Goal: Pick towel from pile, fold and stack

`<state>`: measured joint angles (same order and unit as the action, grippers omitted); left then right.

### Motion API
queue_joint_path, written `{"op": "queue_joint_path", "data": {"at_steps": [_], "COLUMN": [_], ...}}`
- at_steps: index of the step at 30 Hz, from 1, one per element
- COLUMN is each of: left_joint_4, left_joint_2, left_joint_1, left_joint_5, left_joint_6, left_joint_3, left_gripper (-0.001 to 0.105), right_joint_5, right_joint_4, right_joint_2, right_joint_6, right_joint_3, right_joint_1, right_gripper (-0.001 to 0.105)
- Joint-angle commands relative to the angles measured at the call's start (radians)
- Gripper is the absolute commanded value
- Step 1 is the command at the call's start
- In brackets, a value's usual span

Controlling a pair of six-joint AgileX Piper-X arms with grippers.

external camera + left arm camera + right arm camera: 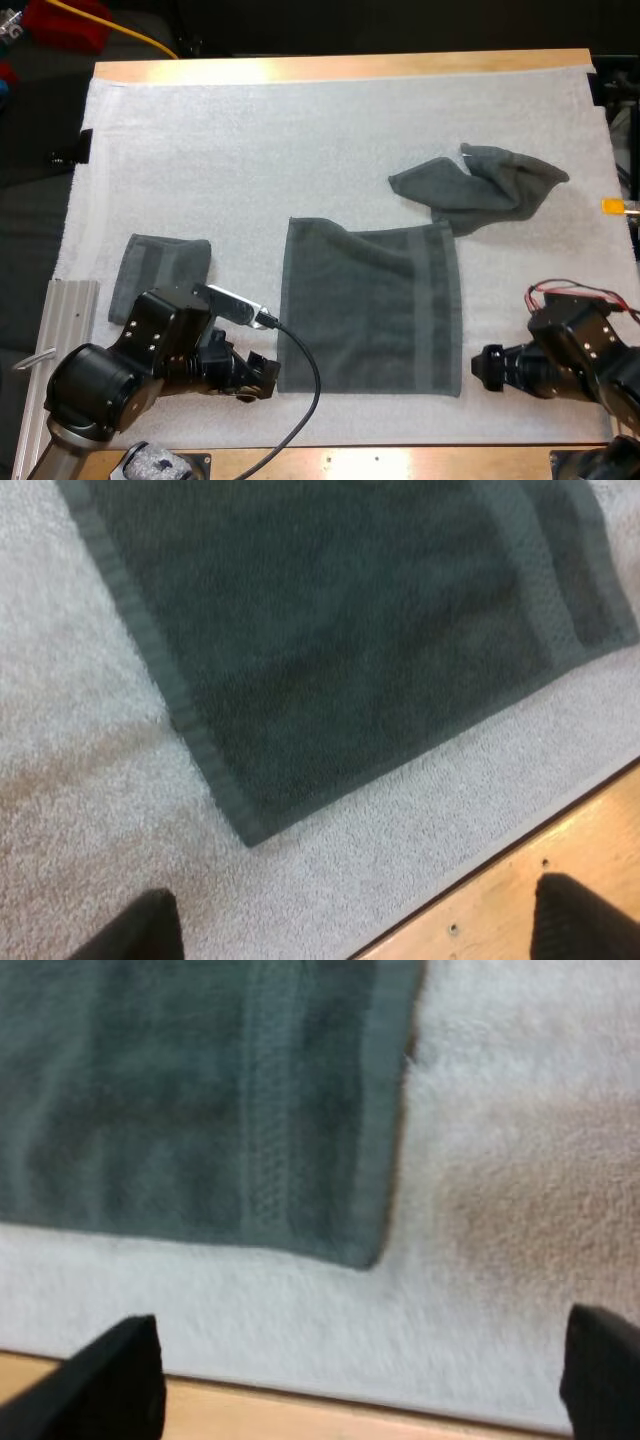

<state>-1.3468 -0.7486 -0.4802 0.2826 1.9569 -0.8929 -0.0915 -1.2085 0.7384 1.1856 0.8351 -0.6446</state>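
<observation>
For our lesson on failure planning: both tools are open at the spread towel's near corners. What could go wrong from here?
The open left tool and right tool may pinch the white mat together with the thin corners of the flat towel. That towel's far right corner sits at the crumpled towel, so folding could drag it.
</observation>
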Motion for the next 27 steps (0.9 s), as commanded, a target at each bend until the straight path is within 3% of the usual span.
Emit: {"op": "queue_joint_path", "data": {"at_steps": [1, 6, 16, 27], "left_joint_4": [-0.015, -0.032, -0.036, -0.040], "left_joint_2": [0.006, 0.006, 0.006, 0.006], "left_joint_1": [-0.006, -0.006, -0.006, -0.006], "left_joint_5": [0.005, 0.005, 0.005, 0.005], "left_joint_6": [0.009, 0.009, 0.007, 0.005], "left_joint_3": [-0.001, -0.001, -0.001, -0.001], "left_gripper": [0.068, 0.068, 0.068, 0.068], "right_joint_5": [0.003, -0.035, -0.144, -0.198], "right_joint_4": [0.010, 0.078, 0.390, 0.640], "right_joint_2": [-0.018, -0.036, -0.033, -0.033], "right_joint_6": [-0.014, -0.060, -0.197, -0.336], "right_joint_3": [-0.027, -0.109, -0.308, -0.462], "right_joint_1": [-0.002, -0.002, 0.000, 0.000], "right_gripper": [0.078, 0.078, 0.078, 0.078]}}
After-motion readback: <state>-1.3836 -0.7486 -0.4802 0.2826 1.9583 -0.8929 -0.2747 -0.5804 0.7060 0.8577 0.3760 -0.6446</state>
